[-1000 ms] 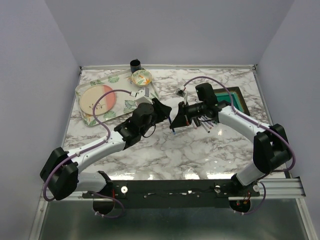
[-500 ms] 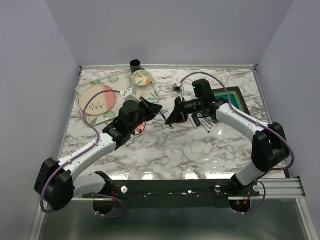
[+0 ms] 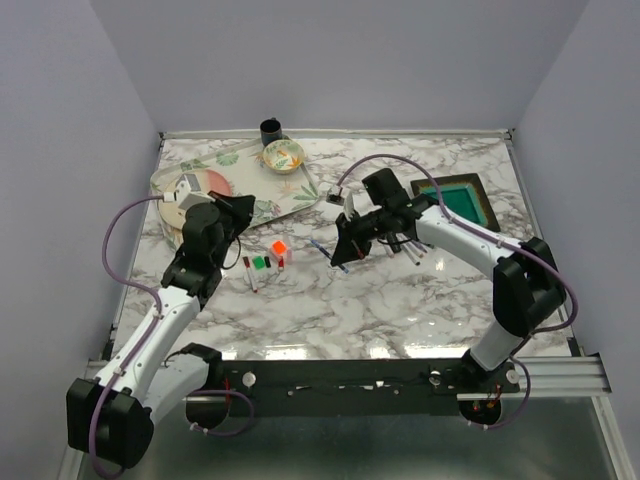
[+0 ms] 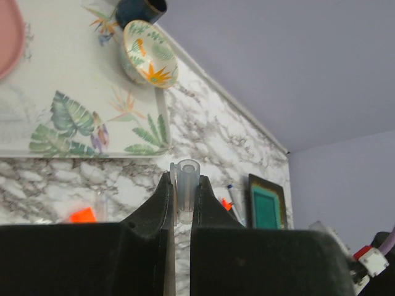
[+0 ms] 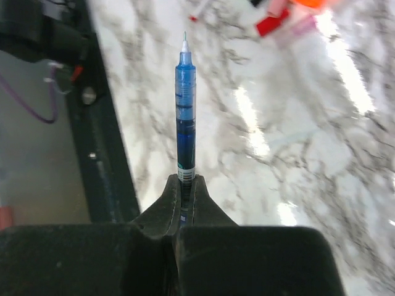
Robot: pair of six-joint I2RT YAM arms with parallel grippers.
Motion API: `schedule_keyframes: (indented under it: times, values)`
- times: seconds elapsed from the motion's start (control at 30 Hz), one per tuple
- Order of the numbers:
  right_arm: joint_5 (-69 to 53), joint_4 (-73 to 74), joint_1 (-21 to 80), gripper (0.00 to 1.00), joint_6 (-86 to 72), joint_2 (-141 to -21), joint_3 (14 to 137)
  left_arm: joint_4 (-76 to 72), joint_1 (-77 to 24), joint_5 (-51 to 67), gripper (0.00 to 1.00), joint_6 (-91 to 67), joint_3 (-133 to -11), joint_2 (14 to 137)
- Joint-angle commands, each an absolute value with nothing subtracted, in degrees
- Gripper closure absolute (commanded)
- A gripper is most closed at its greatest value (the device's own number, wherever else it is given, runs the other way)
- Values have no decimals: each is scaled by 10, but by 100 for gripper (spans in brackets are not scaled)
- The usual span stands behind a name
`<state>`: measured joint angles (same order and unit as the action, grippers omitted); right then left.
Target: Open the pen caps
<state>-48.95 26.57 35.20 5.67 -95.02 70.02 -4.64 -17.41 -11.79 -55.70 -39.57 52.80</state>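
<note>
The left fingers (image 4: 153, 208) pinch a clear cap (image 4: 186, 184); right fingers (image 5: 159, 208) clamp a blue pen (image 5: 185, 117).

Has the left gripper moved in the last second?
Yes. The left gripper, holding the clear cap, has pulled left along the floral tray's near edge, away from the right gripper.

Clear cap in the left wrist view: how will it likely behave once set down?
The clear cap looks small, hollow and plastic, so probably light. Being round, it may roll on the smooth marble table if laid sideways. The left gripper pinches only its lower part, so it might slip.
</note>
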Motion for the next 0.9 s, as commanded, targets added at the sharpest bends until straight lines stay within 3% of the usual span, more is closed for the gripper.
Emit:
schedule_keyframes:
  times: [0.0, 0.3, 0.87]
  values:
    - [-334, 336, 351, 100, 128, -988, 744, 32, -171, -101, 100, -539, -348, 504]
    - [-162, 394, 337, 96, 175, -1049, 785, 61, -170, -65, 99, -511, -255, 518]
    - [-144, 412, 232, 89, 184, -1056, 795, 3, -170, -22, 87, -471, -231, 659]
